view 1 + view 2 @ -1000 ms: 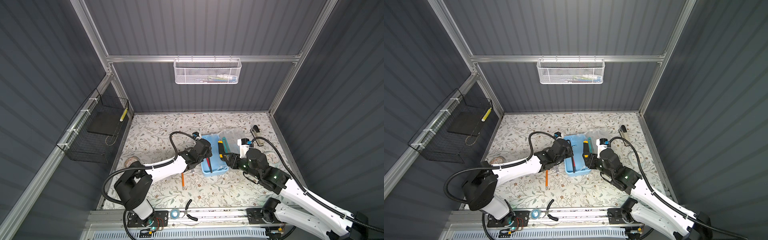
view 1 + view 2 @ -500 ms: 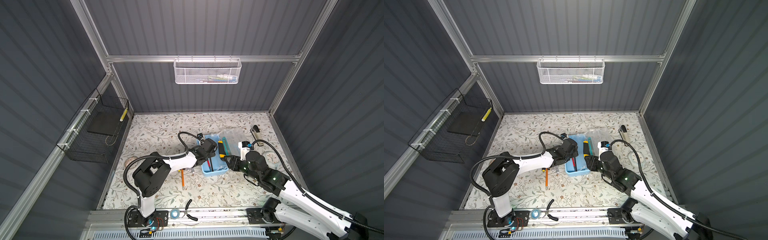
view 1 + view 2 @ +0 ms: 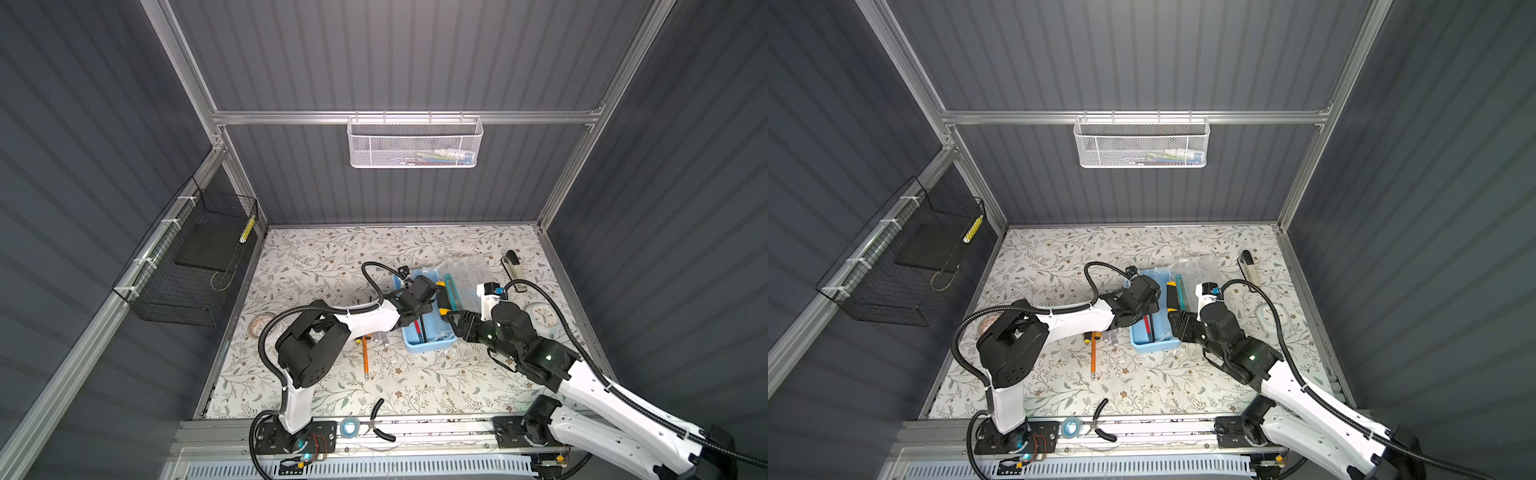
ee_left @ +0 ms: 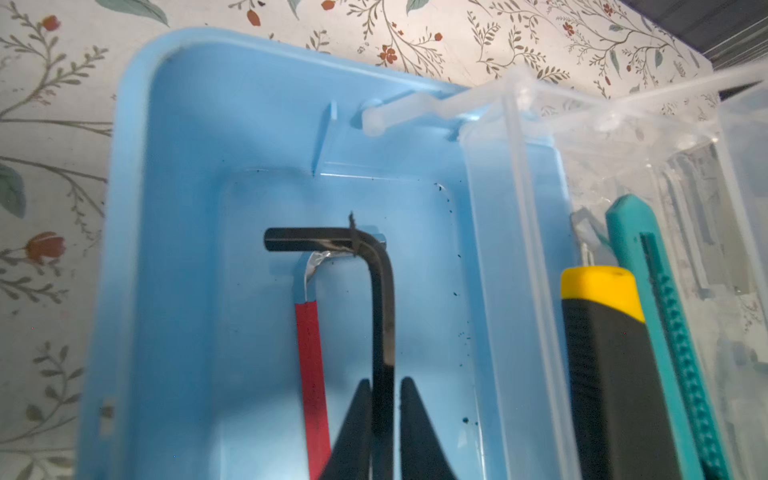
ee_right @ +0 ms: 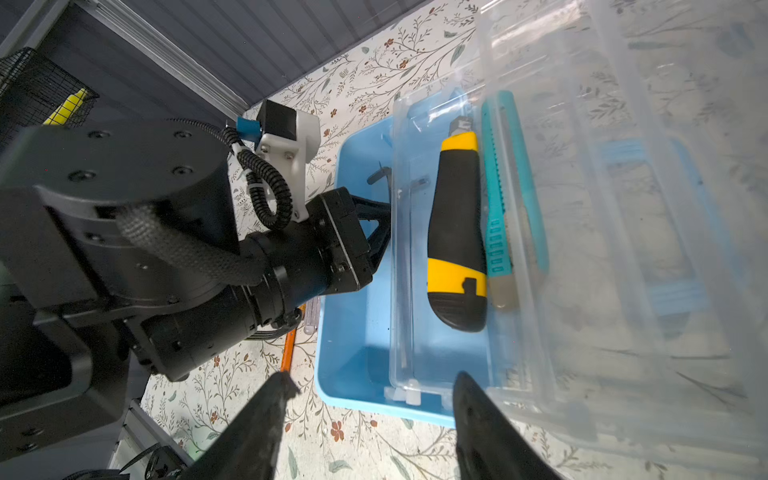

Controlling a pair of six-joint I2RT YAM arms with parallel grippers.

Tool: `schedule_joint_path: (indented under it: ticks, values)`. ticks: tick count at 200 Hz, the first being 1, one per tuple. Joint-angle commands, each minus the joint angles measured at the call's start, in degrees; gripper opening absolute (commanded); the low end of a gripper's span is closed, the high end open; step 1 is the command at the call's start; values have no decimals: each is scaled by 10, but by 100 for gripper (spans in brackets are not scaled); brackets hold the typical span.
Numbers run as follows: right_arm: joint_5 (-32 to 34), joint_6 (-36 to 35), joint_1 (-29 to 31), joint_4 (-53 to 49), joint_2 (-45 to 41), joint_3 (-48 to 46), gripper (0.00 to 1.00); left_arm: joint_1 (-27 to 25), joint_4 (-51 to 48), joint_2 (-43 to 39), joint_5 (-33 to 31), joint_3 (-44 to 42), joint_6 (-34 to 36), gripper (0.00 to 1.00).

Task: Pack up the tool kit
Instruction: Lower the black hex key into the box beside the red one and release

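The blue tool box (image 3: 428, 347) (image 3: 1154, 345) sits mid-mat with its clear lid (image 5: 644, 208) swung open beside it. A clear insert tray (image 4: 519, 249) holds a yellow-and-black utility knife (image 5: 457, 216) and a teal cutter (image 5: 498, 187). My left gripper (image 4: 384, 380) (image 3: 417, 318) reaches into the box. Its jaws stand slightly open around a black hex key (image 4: 380, 291), which lies on the box floor beside a red-sleeved key (image 4: 309, 353). My right gripper (image 5: 372, 380) (image 3: 451, 318) stands wide open at the box's near end, holding nothing.
An orange pencil-like tool (image 3: 365, 353) lies on the mat left of the box. Pliers (image 3: 380, 419) and a tape roll (image 3: 350, 426) sit at the front rail. A round white dial (image 3: 540, 318) and a black-tipped tool (image 3: 513, 268) lie to the right. Wire baskets hang on the walls.
The left arm has lowered further into the box and its jaws have parted a little from the hex key. The right gripper has opened wider.
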Motion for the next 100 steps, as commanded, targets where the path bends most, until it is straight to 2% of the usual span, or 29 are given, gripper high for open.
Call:
schedule_joint_path:
  ticks: [1,15,58,100]
  values:
    - [7,-4,-3,-3,-5,-3,65,-2,-10,3,-10,20,15,26]
    - [7,-5,-3,-3,-5,-2,66,-2,-9,3,-10,23,18,30]
    - [5,-12,-3,-9,-4,10,66,-2,-8,-8,-12,26,42,33]
    - [-6,-32,-3,-19,3,31,66,-2,-3,-59,-10,0,82,38]
